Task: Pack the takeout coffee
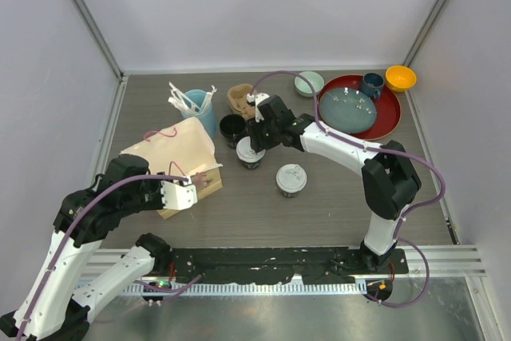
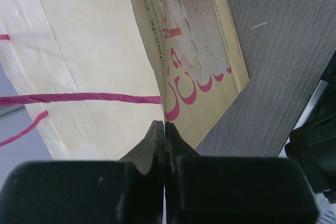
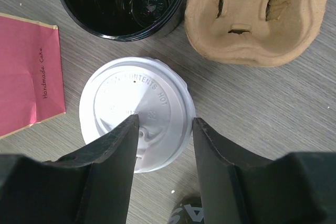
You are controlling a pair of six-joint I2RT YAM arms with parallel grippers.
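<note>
While the left arm crouches folded at the table's (image 1: 319, 221) near-left corner, left gripper (image 2: 164, 128) pinching the paper bag's (image 1: 172, 153) edge, the right arm stretches to mid-table, right gripper (image 3: 165, 121) spread over one coffee cup (image 3: 131, 98) (white lid up); the other cup (image 1: 291, 179) stands apart, nearer the near edge.

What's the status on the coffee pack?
Left gripper shut on paper bag edge. Right gripper open above lidded coffee cup; second cup apart. Open black cup, pulp carrier close by.
</note>
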